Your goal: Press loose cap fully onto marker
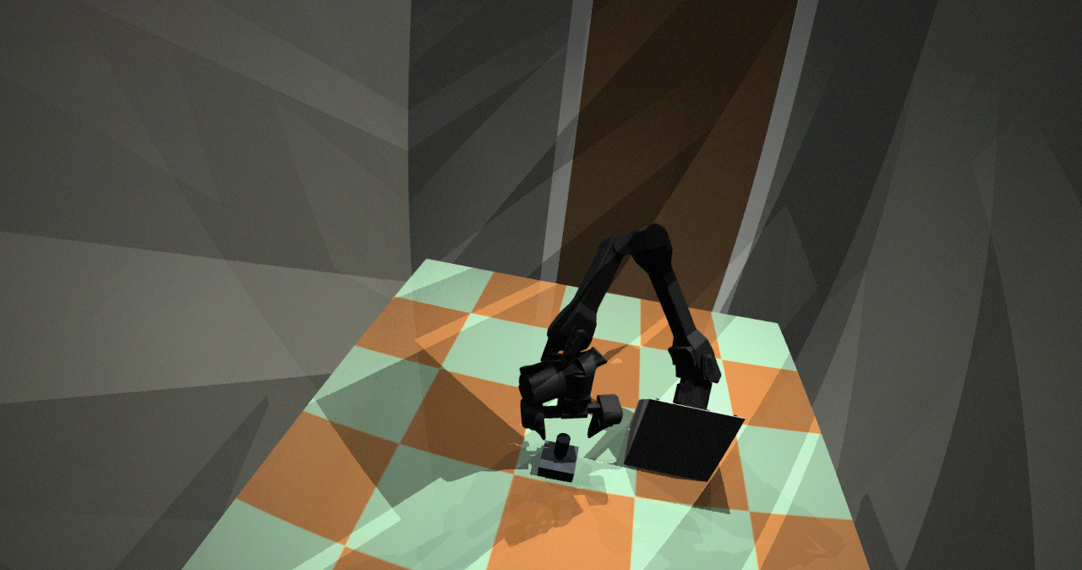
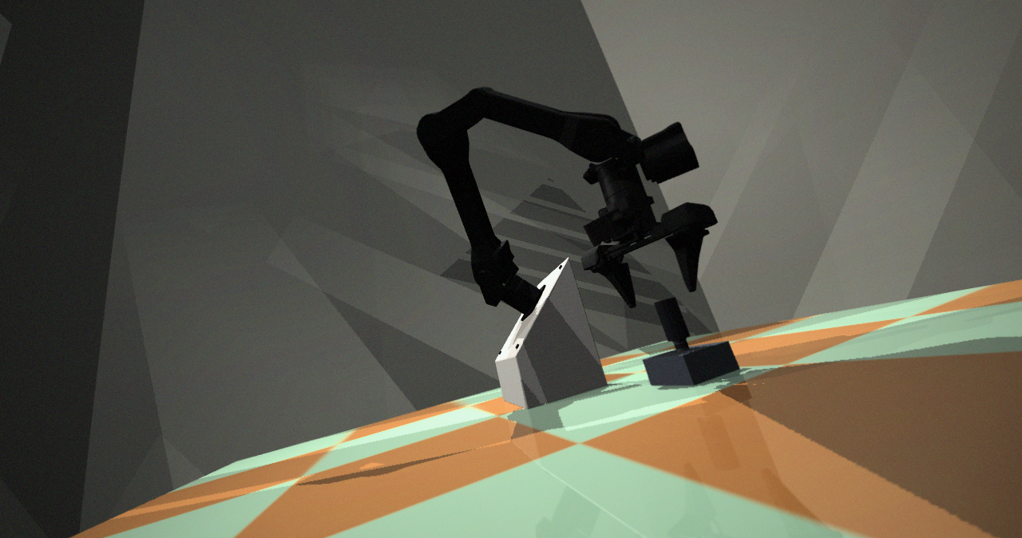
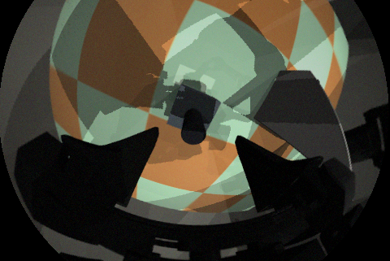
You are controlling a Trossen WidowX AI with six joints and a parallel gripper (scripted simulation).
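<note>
Exterior view, cap: the black cap [image 2: 671, 318] sits on top of the marker, upright, above the holder block [image 2: 691, 363]; only a thin dark stem shows between cap and block.
Marker: mostly hidden under the cap; in the wrist view the capped top [image 3: 193, 128] is a dark round shape over the block [image 3: 190, 104].
Holder block: dark blue-grey, resting on the checkered orange and green desk [image 2: 821, 421].
Hand: the hand [image 2: 655, 283] hangs above the cap, its fingers spread nearly full wide, gripping nothing; the fingertips are clear of the cap on either side.
Arm base: a grey wedge-shaped mount [image 2: 550, 342] at about 9 o'clock from the block in the exterior view, near it.
Top view: block [image 1: 557, 462] at 9 o'clock of the mount [image 1: 680, 438].
</note>
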